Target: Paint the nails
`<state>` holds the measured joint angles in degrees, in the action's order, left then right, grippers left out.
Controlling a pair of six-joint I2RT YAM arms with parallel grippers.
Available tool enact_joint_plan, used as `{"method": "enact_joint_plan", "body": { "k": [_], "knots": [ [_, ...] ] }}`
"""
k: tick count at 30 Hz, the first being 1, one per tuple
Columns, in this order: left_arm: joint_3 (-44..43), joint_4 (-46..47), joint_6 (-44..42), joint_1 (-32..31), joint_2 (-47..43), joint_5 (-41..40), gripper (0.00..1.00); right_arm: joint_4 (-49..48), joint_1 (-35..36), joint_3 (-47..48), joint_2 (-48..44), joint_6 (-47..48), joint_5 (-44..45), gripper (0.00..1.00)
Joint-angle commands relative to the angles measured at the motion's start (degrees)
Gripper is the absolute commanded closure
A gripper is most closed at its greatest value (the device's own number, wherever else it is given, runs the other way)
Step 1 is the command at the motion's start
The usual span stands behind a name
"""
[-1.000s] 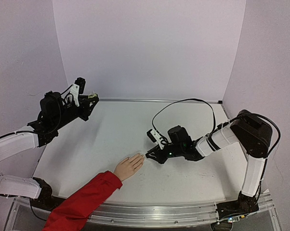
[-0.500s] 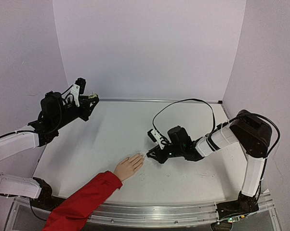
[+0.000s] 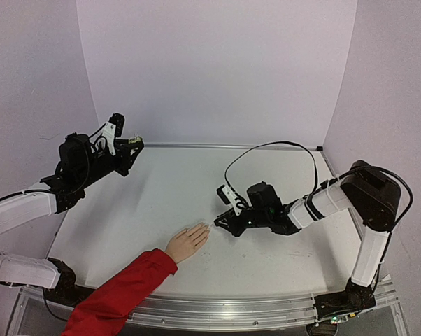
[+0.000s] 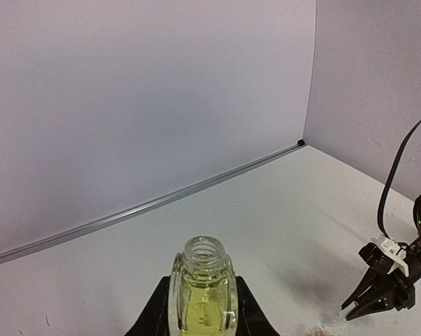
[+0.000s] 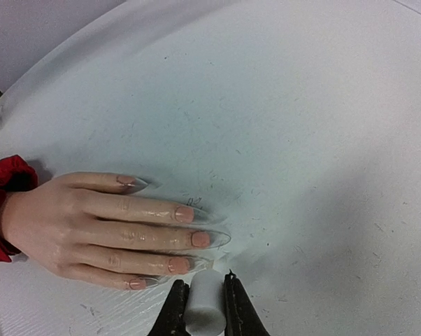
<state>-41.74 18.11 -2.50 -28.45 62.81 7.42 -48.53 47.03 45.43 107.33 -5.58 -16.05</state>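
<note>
We see the right jaws closed on a short white cap (image 5: 205, 308), which sits upright between the two black fingers and fills the gap between them. Just ahead of these jaws and a little to their left, a peach-coloured hand (image 5: 91, 231) lies flat on the white table (image 3: 168, 189), palm down, with its fingers together and pointing toward the jaws. The nails (image 5: 184, 213) are pinkish with long clear tips. The two lowest in the wrist view lie just beside the left finger of the right jaws, though we cannot tell whether anything touches them. A bright red sleeve (image 3: 119, 294) covers the arm behind the hand, on the side away from the right jaws.

The left jaws grip a small glass bottle (image 4: 202, 294) by its sides. It stands upright between them with yellow-green liquid inside and a bare threaded neck on top. From the overhead view, these jaws are held above the table's far left corner, well apart from the hand and from the right jaws. A black cable (image 3: 266, 147) arcs over the right arm behind its jaws.
</note>
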Motion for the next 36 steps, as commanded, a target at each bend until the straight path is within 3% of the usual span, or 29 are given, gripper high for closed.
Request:
{"method": "enact_joint_plan", "body": {
  "k": [1,36],
  "knots": [
    [-0.98,3.86,0.73,0.3,-1.22,0.57,1.0,-1.97,0.41,0.05,-2.2,0.44,-2.24,1.0],
    [-1.17,3.86,0.98,0.3,-0.25,1.46,1.0,1.19,1.22,3.52,2.26,1.15,-3.69,1.0]
  ]
}}
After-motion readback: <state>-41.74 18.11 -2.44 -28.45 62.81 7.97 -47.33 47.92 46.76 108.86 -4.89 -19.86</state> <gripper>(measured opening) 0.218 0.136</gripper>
